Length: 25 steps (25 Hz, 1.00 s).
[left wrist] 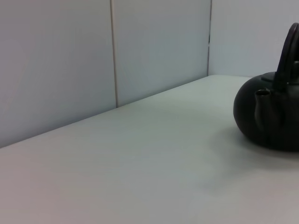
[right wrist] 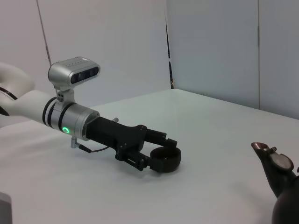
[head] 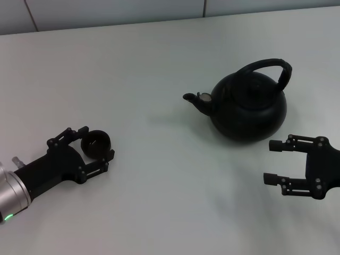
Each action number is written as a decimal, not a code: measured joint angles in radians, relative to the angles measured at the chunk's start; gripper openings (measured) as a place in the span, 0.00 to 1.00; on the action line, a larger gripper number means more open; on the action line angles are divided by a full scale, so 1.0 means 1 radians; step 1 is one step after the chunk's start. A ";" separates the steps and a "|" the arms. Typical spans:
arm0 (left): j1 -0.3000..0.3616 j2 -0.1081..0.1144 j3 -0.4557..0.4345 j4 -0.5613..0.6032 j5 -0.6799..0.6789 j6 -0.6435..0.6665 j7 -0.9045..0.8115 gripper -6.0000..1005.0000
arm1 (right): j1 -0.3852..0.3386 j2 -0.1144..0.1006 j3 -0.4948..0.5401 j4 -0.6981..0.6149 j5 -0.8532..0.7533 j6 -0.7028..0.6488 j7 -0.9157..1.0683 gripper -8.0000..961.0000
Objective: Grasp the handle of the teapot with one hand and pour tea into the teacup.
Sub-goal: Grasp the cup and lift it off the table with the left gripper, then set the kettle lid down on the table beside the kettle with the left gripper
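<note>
teacup: tabletop, 9 o'clock; left claw pinching it. teapot: 2 o'clock, spout toward cup. right claw: spread at 4 o'clock, off handle. risk: off-centre grip lets the pot swing, spilling.

A lab-like room: bare white table, plain panelled wall.

Open bench between teacup, hemmed in by the left gripper at 8 o'clock, and teapot at 2 o'clock, with right gripper, jaws spread, just beside the pot at 4 o'clock, handle unobstructed above.
</note>
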State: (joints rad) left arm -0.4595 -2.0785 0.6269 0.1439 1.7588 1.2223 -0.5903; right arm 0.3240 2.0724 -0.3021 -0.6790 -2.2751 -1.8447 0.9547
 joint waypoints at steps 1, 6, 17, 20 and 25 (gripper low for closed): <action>0.000 0.000 0.000 0.000 0.000 0.000 -0.001 0.86 | 0.000 0.000 0.000 0.000 0.000 0.000 0.001 0.76; -0.001 0.000 0.001 0.000 -0.002 -0.004 -0.004 0.86 | 0.001 0.000 0.001 0.000 0.000 0.001 0.001 0.76; -0.005 0.001 0.001 0.000 0.005 -0.001 -0.006 0.73 | -0.001 0.000 0.002 0.000 0.010 0.001 0.001 0.76; -0.007 0.001 0.001 0.002 0.004 0.032 -0.009 0.68 | -0.002 0.000 0.002 0.000 0.011 0.001 0.001 0.76; -0.044 0.001 0.008 -0.001 0.005 0.079 -0.020 0.68 | -0.002 0.000 0.002 0.001 0.011 0.001 0.001 0.76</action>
State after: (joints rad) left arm -0.5031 -2.0779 0.6350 0.1425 1.7643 1.3014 -0.6101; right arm 0.3222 2.0724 -0.3006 -0.6784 -2.2641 -1.8438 0.9557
